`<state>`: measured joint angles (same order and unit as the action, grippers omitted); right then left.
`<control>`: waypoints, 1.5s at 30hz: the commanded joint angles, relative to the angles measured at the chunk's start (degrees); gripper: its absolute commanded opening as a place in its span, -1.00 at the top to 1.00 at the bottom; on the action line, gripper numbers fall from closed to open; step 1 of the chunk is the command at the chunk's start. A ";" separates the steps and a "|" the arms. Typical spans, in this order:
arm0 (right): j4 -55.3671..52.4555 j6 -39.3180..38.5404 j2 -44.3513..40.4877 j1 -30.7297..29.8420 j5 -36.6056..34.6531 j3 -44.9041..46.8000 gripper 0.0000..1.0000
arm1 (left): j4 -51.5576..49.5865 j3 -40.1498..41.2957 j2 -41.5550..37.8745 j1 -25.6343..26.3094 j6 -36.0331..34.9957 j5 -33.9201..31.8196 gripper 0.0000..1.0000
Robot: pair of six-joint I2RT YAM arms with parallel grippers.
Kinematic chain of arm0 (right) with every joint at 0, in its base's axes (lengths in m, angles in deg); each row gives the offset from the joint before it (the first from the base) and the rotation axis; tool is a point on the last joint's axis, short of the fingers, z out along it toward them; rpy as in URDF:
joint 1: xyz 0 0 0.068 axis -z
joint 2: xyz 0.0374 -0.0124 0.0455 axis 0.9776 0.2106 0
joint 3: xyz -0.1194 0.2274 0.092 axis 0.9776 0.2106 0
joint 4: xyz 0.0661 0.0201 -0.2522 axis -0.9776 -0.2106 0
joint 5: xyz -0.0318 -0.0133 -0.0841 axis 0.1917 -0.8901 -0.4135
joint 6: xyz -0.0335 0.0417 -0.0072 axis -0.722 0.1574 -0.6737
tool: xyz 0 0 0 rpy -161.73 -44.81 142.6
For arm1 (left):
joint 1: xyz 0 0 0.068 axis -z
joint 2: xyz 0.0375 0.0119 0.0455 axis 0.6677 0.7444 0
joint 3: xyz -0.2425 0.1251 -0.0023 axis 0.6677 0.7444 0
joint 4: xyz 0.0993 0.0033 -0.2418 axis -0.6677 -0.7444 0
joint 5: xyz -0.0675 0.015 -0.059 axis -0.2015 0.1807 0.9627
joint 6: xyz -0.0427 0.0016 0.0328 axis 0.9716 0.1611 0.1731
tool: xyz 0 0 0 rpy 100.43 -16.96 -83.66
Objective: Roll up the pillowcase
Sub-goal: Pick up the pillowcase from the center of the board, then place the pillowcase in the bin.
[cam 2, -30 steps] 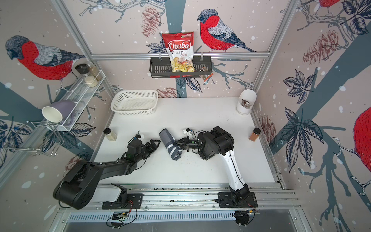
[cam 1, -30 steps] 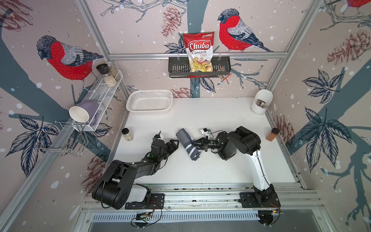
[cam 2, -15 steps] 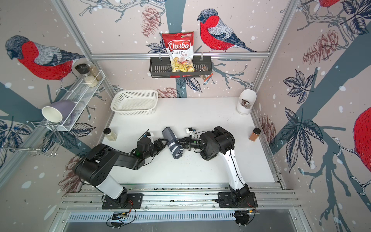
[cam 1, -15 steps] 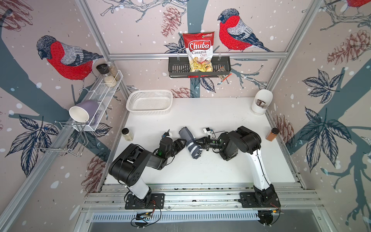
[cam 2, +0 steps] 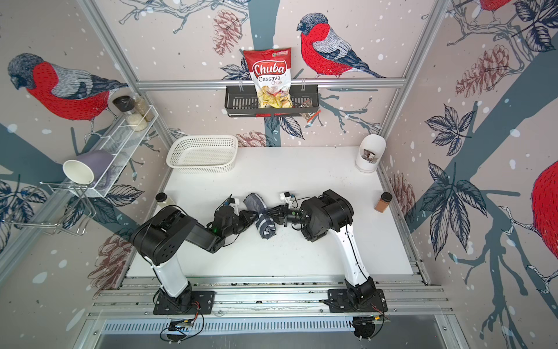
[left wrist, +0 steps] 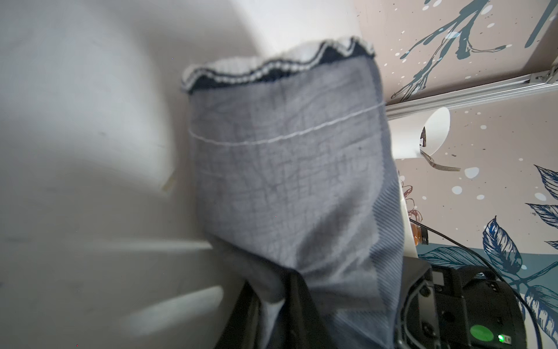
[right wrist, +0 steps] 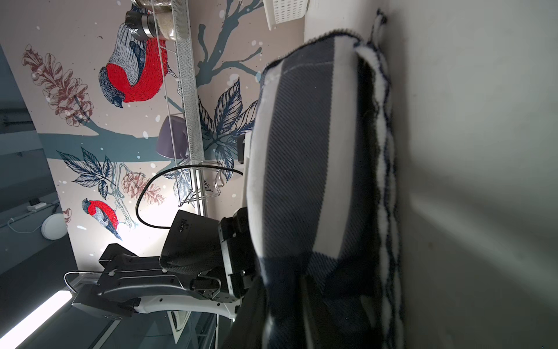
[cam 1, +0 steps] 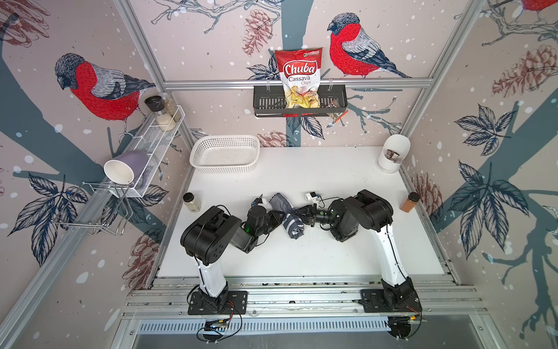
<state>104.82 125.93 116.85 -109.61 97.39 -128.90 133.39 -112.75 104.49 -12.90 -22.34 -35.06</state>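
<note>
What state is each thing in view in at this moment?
pillowcase, rolled into a bundle, lying on the table
left gripper, closed on the pillowcase
right gripper, against the pillowcase, open or shut unclear
basket, upright, empty
mug, on its side in the rack
chips bag, upright in the black shelf

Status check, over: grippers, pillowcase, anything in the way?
Left gripper pinching the pillowcase; right gripper against its opposite side, jaws hidden by cloth. Pillowcase rolled, lying on the table. Spice jars and basket stand well apart.

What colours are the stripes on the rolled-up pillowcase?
Dark navy and white, on grey cloth. The pillowcase shows them best in the right wrist view.
</note>
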 commanded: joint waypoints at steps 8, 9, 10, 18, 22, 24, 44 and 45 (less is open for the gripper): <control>8.62 -0.31 -1.94 4.88 -2.86 7.67 -0.19 | -2.70 -0.84 -3.50 0.03 -4.57 -0.78 1.00; 8.61 -0.63 -3.48 5.75 -2.16 8.37 -0.69 | -2.96 -0.75 -4.28 0.08 -5.00 -1.12 1.00; 8.08 -1.17 -5.13 6.61 -1.33 9.03 -1.00 | -2.94 -0.60 -5.18 0.03 -5.14 -1.65 1.00; -21.10 -21.45 -24.04 12.01 1.02 11.75 -1.00 | -2.43 -3.61 -11.67 -2.17 -9.75 -3.39 1.00; -57.35 -45.10 -33.88 11.32 -5.36 4.85 -1.00 | -3.25 -8.57 -13.78 -6.84 -12.16 -2.39 1.00; -66.39 -50.84 -36.85 10.90 -8.24 2.07 -1.00 | -4.68 -11.98 -14.15 -9.65 -13.50 -2.30 1.00; -75.80 -59.39 -50.43 4.89 -11.86 1.45 -1.00 | -3.91 -61.94 22.78 -32.68 -2.78 -5.96 1.00; -76.69 -59.80 -50.82 4.72 -11.91 1.30 -1.00 | -5.17 -64.93 25.83 -33.15 -1.38 -5.75 1.00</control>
<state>30.51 68.35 67.12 -104.46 85.80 -127.48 127.35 -172.37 125.76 -45.01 -27.72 -40.02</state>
